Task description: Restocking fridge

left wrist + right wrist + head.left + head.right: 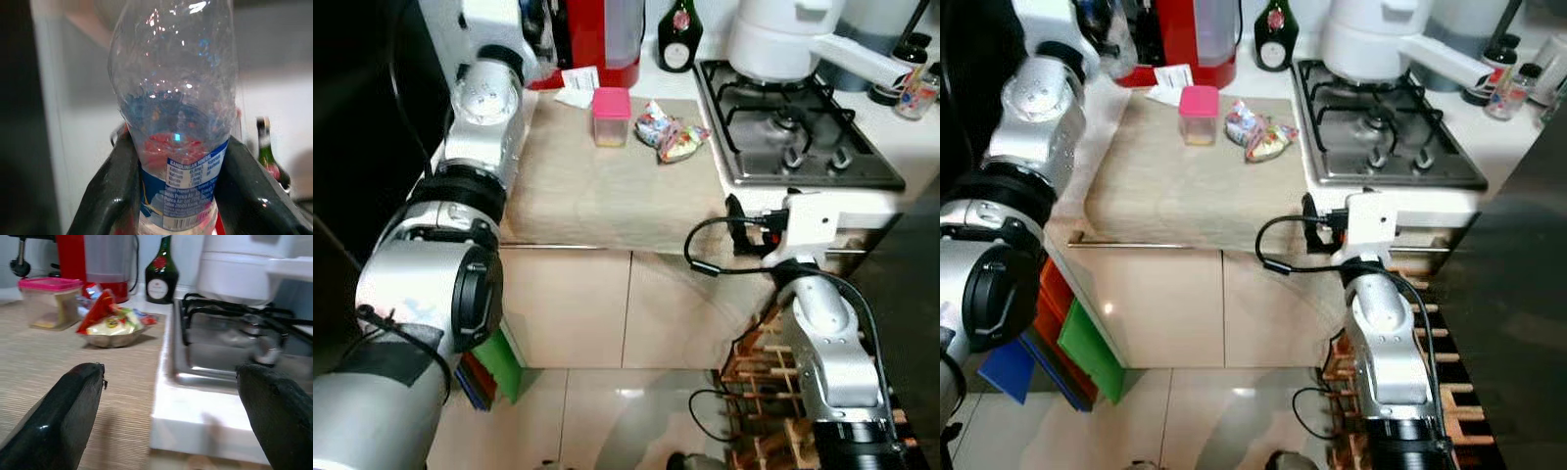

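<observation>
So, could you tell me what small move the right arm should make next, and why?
Probably reach the right pincer forward toward the snack bag. The left pincer is already shut on a bottle, while the right one is open at the counter edge, and the bag and the pink-lidded box sit there unpicked.

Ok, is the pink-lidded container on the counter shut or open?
Shut. The pink lid sits flat across the top of the clear container, which stands upright on the counter mat beside the snack packets.
</observation>
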`<state>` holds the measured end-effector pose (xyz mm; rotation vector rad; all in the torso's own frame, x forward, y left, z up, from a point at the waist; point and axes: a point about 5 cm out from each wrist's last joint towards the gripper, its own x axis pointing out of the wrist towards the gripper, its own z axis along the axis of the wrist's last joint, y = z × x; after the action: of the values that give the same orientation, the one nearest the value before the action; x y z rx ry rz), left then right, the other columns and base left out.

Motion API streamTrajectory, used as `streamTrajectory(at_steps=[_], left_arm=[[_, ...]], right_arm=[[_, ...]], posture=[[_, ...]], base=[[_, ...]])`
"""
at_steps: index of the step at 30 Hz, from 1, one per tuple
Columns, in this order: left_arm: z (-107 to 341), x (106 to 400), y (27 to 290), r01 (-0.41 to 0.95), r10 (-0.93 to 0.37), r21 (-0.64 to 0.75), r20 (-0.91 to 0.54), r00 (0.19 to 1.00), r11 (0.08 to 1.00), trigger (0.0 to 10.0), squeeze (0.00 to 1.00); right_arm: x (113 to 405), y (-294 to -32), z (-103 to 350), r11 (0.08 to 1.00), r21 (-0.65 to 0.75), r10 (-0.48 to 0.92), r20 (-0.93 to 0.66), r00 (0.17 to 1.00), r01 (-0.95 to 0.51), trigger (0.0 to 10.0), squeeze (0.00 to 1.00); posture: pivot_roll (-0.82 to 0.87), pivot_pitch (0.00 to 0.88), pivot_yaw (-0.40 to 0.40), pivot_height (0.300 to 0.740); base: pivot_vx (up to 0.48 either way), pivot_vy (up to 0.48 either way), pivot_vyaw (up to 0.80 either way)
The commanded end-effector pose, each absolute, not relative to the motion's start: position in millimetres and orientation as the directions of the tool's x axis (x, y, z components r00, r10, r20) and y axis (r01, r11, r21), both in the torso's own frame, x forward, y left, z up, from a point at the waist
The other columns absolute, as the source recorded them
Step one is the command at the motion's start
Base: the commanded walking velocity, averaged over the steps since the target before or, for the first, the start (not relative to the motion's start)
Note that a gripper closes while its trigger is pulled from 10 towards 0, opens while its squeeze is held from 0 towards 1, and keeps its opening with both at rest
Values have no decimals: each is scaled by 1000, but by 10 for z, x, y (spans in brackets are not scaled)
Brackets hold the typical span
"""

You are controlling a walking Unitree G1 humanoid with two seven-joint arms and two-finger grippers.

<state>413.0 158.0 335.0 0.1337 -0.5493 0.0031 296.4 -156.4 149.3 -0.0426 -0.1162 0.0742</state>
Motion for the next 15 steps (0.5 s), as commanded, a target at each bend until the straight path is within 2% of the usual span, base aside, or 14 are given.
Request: streamTrajectory(at_steps=[1, 5, 14, 15], left_arm=[[3405, 4004, 1564, -22, -56, 119, 617, 785, 993, 10000, 0], [3155, 3862, 1550, -20, -60, 122, 617, 784, 992, 10000, 0], [2612, 3544, 1539, -2, -48, 96, 519, 853, 995, 10000, 0], [2496, 3337, 1518, 15, -60, 94, 494, 867, 995, 10000, 0]], right_arm=[[3012, -1530, 1566, 997, -37, 67, 163, 984, -62, 10000, 0], [3025, -1552, 1595, 999, -22, 41, 190, 981, -38, 10000, 0], [2995, -1749, 1641, 998, 28, -66, 246, 967, 61, 10000, 0], [2921, -1832, 1652, 996, 22, -94, 259, 961, 92, 10000, 0]], posture=[[-40, 0, 37, 740], [-29, 0, 31, 740], [14, 0, 17, 740], [19, 0, 14, 740]], base=[[0, 0, 0], [0, 0, 0], [0, 0, 0], [0, 0, 0]])
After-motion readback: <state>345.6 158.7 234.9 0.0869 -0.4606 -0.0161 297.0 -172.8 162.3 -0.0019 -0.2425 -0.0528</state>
